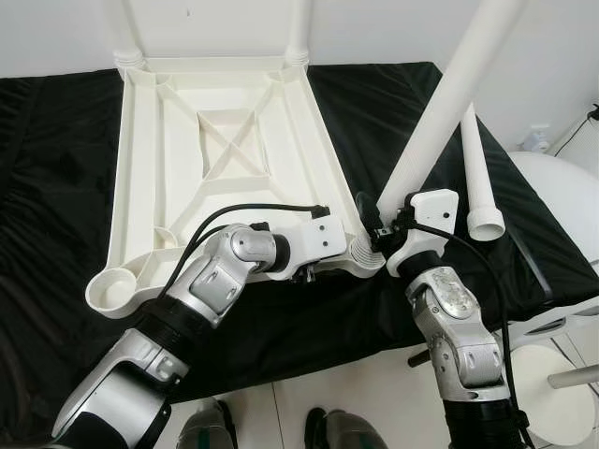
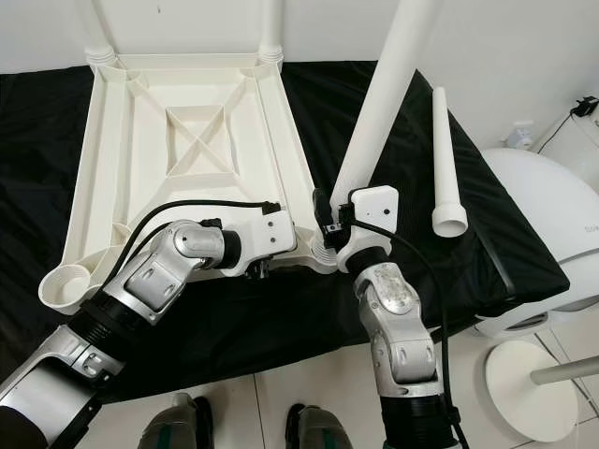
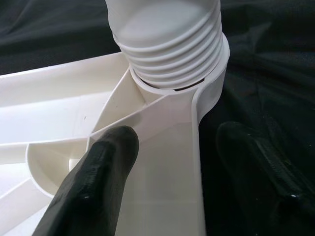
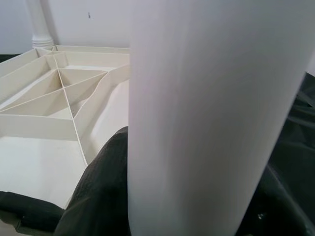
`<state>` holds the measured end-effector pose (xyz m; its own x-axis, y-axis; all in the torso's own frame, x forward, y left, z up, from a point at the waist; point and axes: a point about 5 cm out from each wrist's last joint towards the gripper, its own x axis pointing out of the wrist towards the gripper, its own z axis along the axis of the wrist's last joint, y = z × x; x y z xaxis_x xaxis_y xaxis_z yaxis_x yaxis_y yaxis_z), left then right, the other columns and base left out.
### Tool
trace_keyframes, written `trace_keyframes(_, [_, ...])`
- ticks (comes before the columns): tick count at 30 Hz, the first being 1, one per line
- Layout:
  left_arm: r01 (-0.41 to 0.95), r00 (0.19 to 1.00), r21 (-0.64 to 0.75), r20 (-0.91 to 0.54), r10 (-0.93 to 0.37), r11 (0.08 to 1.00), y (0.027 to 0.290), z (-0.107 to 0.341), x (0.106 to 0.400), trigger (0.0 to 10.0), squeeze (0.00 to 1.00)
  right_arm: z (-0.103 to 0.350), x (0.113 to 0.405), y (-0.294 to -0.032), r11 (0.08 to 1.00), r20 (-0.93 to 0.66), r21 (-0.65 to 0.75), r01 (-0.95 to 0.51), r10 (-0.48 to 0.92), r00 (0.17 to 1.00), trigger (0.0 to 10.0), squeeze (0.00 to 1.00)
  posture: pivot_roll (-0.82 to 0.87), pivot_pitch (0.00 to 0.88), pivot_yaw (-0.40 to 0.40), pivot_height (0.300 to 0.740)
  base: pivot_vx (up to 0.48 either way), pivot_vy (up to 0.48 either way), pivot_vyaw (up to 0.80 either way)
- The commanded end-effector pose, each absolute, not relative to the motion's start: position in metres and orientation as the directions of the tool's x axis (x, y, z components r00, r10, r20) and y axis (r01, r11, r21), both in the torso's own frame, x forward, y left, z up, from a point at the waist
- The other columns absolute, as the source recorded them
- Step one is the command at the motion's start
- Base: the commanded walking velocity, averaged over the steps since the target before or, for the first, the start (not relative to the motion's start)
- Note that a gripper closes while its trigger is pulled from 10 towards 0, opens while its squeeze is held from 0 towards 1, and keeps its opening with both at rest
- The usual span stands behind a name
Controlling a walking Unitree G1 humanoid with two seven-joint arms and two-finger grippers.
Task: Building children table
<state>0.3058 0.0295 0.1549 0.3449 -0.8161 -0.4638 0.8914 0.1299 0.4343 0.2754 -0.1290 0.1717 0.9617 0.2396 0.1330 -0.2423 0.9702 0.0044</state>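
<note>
The white table top [image 1: 150,140] lies upside down on a black cloth, with two legs [image 1: 299,33] standing in its far corners. My right gripper [image 1: 386,223] is shut on a third white leg [image 1: 449,94], which leans to the right. The leg's ribbed end [image 3: 170,44] sits in the near right corner socket [image 1: 365,254]. My left gripper [image 3: 179,137] is open at that corner and straddles the rim. One finger [image 3: 103,172] rests inside the top and the other lies outside on the cloth. A fourth leg [image 1: 477,178] lies loose on the cloth at the right.
The near left corner socket [image 1: 114,290] holds no leg. The black-covered surface [image 1: 47,187] ends just before my feet. A rounded white object [image 1: 562,196] and a white round base [image 1: 562,402] stand on the floor at the right.
</note>
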Motion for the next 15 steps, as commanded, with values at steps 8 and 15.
trace_keyframes(8, [0.889,0.353,0.439,-0.466,-0.811,0.134,0.0308,0.1569,0.3081,10.0,0.0,0.1446,0.2725,-0.1306,0.991,0.011,-0.014,-0.137,0.137,0.991,10.0,0.0,0.0,0.118,-0.045,0.74,0.0,0.0,0.0])
trace_keyframes(15, [0.887,0.355,0.441,-0.467,-0.81,0.134,0.0321,0.1578,0.3086,10.0,0.0,0.1438,0.2691,-0.1308,0.998,0.026,-0.017,-0.068,0.069,0.997,10.0,0.0,0.0,0.122,-0.044,0.74,0.0,0.0,0.0])
